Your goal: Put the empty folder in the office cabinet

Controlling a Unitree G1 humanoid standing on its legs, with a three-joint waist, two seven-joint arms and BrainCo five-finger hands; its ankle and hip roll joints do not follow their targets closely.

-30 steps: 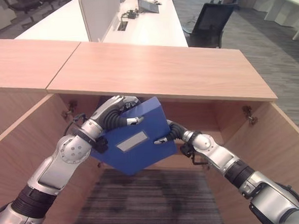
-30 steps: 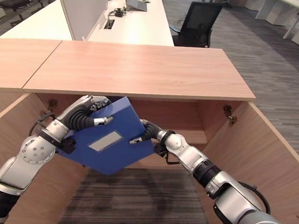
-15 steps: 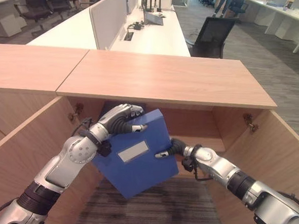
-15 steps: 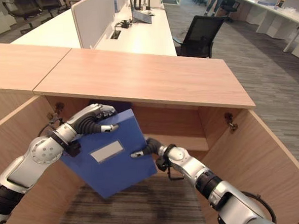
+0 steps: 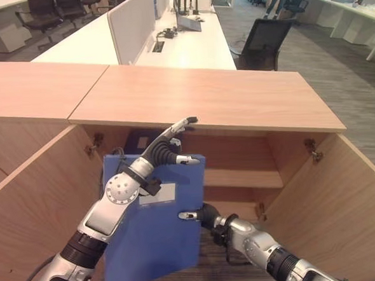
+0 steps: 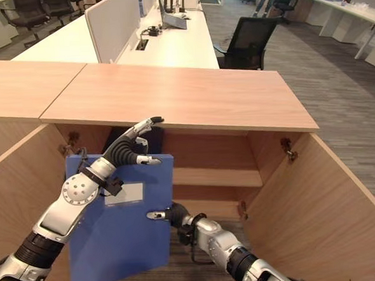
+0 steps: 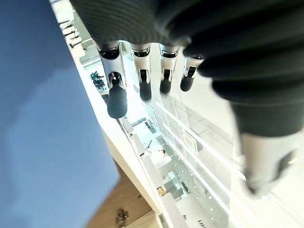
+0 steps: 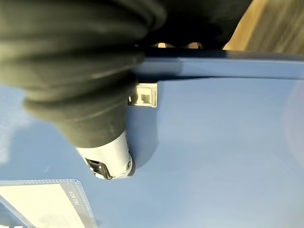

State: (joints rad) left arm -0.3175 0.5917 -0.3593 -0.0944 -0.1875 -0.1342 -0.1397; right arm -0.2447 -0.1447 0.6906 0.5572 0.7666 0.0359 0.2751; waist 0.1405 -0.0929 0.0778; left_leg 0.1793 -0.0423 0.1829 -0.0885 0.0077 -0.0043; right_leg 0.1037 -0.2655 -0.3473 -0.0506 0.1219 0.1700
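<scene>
**Blue folder held upright before the open cabinet**

Office desks with white tops (image 5: 187, 32) and a black chair (image 5: 265, 39) fill the background, beyond the wooden office cabinet (image 5: 210, 94), whose doors stand wide open to either side. Inside it a wooden shelf (image 5: 241, 177) runs across the back, and a dark object sits in the shadow just behind the left hand's fingers; what it is cannot be told.

The blue folder (image 5: 156, 238) stands nearly upright in front of the cabinet's opening, below the cabinet's top board and on the left hand's side of the opening. A pale label pocket (image 5: 164, 193) sits on the face turned toward the robot, just below the left hand's wrist.

The left hand (image 5: 166, 149) is at the folder's top edge. Its thumb is held clear in front of the top of the blue face, while its fingers (image 6: 142, 127) reach up straight and loose, the tips close in front of the front lip of the cabinet's top board. The left wrist view shows those fingers (image 7: 142, 71) spread and extended with nothing between them, the blue face beside them; the hand is relaxed, not clenched on anything.

The right hand (image 5: 198, 214) is at the folder's right edge, about midway down. Its thumb (image 8: 111, 159) presses on the blue face while the rest of the hand wraps behind the edge, so it pinches the folder there.
</scene>
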